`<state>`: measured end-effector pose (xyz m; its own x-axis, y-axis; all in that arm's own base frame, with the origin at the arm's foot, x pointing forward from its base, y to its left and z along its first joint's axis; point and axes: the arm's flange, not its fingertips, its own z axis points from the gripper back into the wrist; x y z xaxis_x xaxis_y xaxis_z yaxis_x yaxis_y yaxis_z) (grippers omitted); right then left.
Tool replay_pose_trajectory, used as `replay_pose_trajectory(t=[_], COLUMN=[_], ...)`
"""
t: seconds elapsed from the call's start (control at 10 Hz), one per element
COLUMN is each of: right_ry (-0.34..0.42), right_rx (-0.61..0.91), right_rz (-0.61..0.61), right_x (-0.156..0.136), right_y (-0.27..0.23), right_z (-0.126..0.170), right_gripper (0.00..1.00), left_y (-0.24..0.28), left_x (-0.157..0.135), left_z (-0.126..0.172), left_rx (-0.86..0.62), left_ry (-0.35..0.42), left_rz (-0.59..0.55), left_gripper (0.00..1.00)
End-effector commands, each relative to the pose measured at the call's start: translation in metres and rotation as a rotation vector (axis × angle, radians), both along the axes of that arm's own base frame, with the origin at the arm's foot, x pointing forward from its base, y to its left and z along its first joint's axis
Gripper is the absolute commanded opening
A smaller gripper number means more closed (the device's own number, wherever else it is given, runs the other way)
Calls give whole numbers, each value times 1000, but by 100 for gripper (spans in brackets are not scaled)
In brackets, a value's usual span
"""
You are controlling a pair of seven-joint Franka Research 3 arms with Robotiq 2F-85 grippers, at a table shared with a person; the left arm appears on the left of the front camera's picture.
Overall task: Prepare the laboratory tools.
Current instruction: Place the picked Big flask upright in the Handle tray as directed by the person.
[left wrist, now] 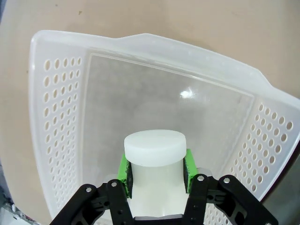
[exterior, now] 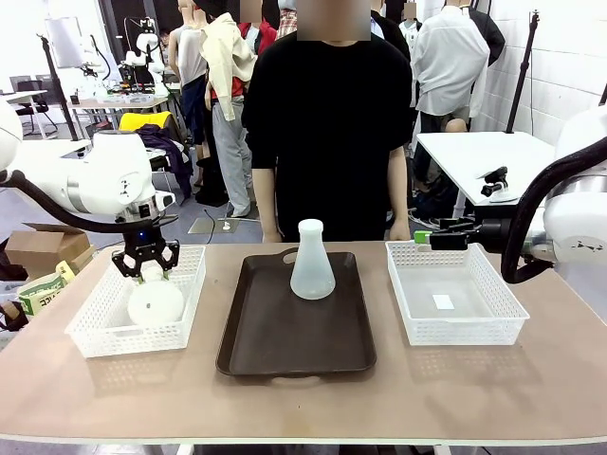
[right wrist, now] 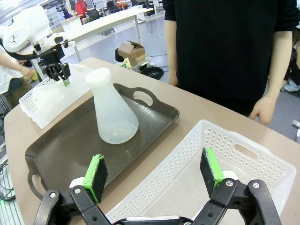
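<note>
The left gripper (exterior: pixel 145 268) was closed on the neck of 1 flask (exterior: pixel 155 301), its green pads (left wrist: pixel 123 169) pressed to either side just under the flat rim, with the flask's wide base hanging inside the left basket (exterior: pixel 87 336). The second flask (exterior: pixel 312 263) stood upright on the brown tray (exterior: pixel 285 346), apart from both arms. The right gripper (right wrist: pixel 154 175) hovered wide open above the right basket (right wrist: pixel 253 164), holding nothing.

Both flasks looked light, stiff and smooth, so the narrow neck below the lip seemed the surest hold; the sloping sides would likely slip. The basket walls rose around the held flask's base, so it probably needed lifting clear before any sideways move. The tray had plenty of bare room around the standing flask, and its rim was low. A person (exterior: pixel 327 123) stood close behind the table's far edge.
</note>
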<state>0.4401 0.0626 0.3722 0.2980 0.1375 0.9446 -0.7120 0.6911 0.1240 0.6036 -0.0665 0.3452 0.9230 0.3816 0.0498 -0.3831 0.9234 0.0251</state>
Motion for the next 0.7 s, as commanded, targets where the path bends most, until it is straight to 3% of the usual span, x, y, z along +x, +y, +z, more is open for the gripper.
replay_pose_trajectory(t=[0.0,0.6], right_ry=[11,11], right_rx=[-1,-1], right_rz=[-8,-8], right_x=[-2,-2], right_y=[1,1], right_z=[0,0], right_gripper=[100,100], left_y=[10,14], left_x=[-17,-67], left_z=[26,101], left_rx=[3,-140], left_ry=[-24,-186], left_rz=[-53,-193], left_gripper=[0,0])
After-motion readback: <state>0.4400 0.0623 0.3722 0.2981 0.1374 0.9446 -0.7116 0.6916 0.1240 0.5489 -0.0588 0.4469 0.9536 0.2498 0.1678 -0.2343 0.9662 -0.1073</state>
